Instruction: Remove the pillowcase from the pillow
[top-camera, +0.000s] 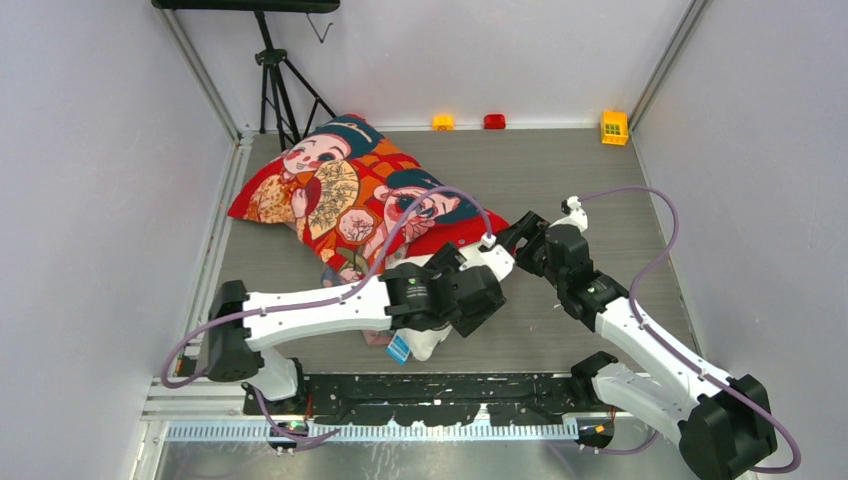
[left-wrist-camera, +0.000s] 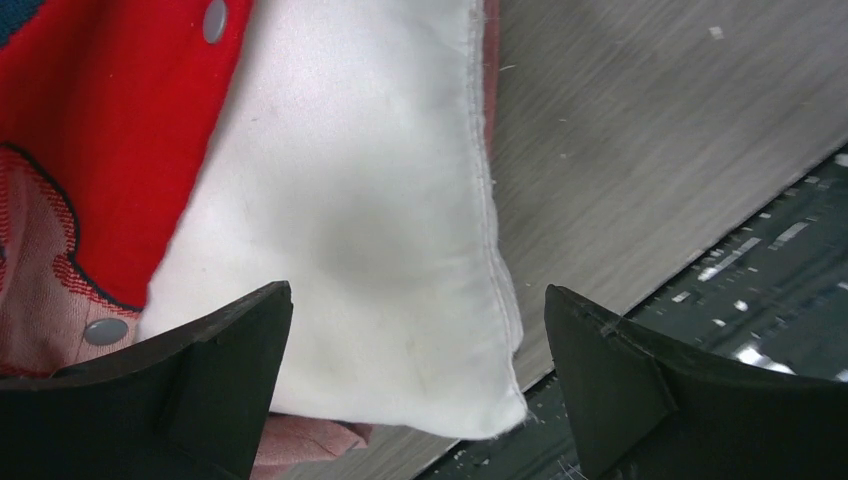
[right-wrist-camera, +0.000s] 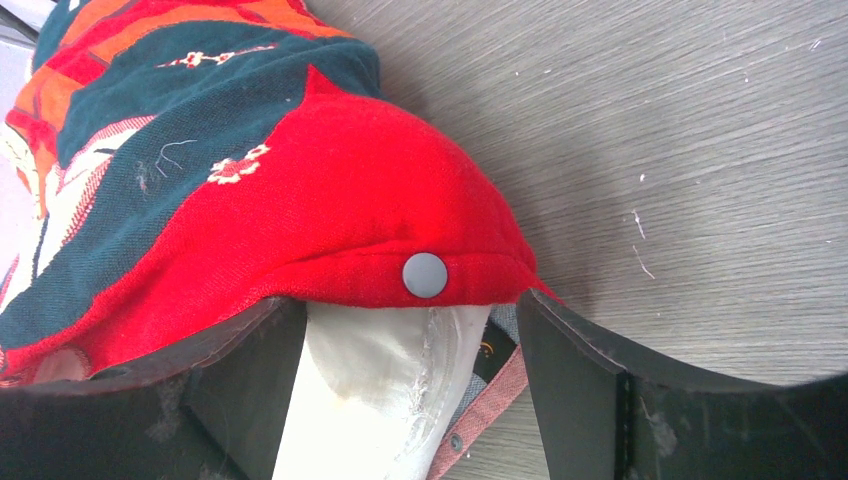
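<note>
The pillowcase (top-camera: 350, 190), red with cartoon children, lies at the back left with the pillow inside. A white end of the pillow (top-camera: 428, 342) and its blue tag (top-camera: 398, 348) stick out near the front. My left gripper (top-camera: 455, 315) hovers over that end. In the left wrist view its jaws (left-wrist-camera: 418, 300) stand open around the pillow's white corner (left-wrist-camera: 350, 180), beside the red pillowcase (left-wrist-camera: 110, 130). My right gripper (top-camera: 512, 250) is at the pillowcase's right mouth. In its wrist view it is open (right-wrist-camera: 412, 305), with the red hem (right-wrist-camera: 330, 180) over the fingertips and a white pillow corner (right-wrist-camera: 370, 380) between them.
Grey snap buttons (right-wrist-camera: 425, 274) line the pillowcase hem. Small toy bricks sit along the back wall: orange (top-camera: 442, 122), red (top-camera: 494, 121), yellow (top-camera: 614, 127). A tripod (top-camera: 275, 90) stands at the back left. A black rail (top-camera: 430, 395) runs along the near edge.
</note>
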